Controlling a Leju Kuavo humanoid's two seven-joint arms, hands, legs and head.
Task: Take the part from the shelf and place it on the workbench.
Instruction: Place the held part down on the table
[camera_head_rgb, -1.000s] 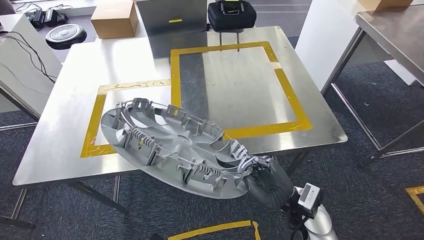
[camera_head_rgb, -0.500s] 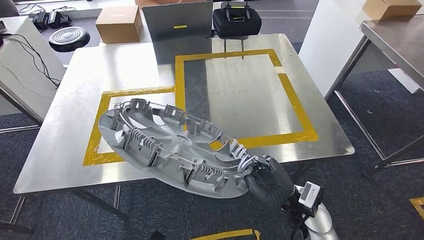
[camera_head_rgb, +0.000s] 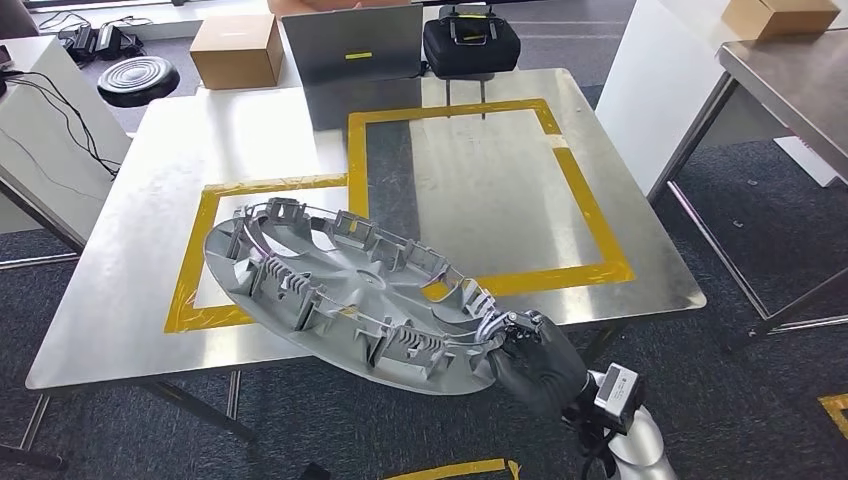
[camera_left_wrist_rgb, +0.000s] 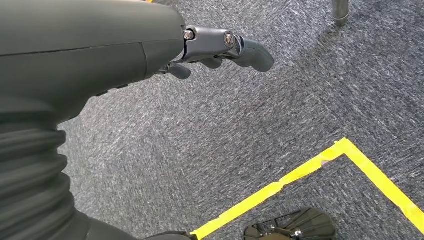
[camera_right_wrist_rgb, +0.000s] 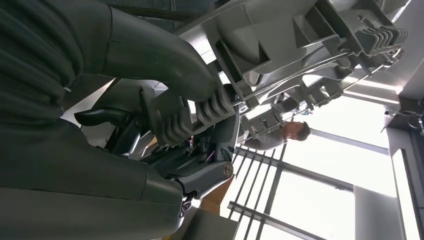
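The part is a large silver wheel cover (camera_head_rgb: 345, 295), inner side up with clips and a wire ring round its rim. My right hand (camera_head_rgb: 535, 362) grips its near right edge and holds it tilted over the front edge of the steel workbench (camera_head_rgb: 130, 250), partly above the smaller yellow-taped frame (camera_head_rgb: 205, 245). Seen from the right wrist, my thumb and fingers clamp the cover's ribbed rim (camera_right_wrist_rgb: 300, 35). My left hand (camera_left_wrist_rgb: 220, 47) hangs over the carpet with its fingers apart and nothing in it.
A larger yellow-taped rectangle (camera_head_rgb: 590, 215) marks the workbench's right half. A grey panel (camera_head_rgb: 350, 45), a black case (camera_head_rgb: 470, 42) and a cardboard box (camera_head_rgb: 238, 50) stand beyond the far edge. A second steel table (camera_head_rgb: 790, 70) is at the right. Yellow floor tape (camera_left_wrist_rgb: 300, 175) runs below.
The whole view has shifted slightly, so the camera moved. The wheel cover stays in my right hand, held at about the same tilt over the workbench's front edge.
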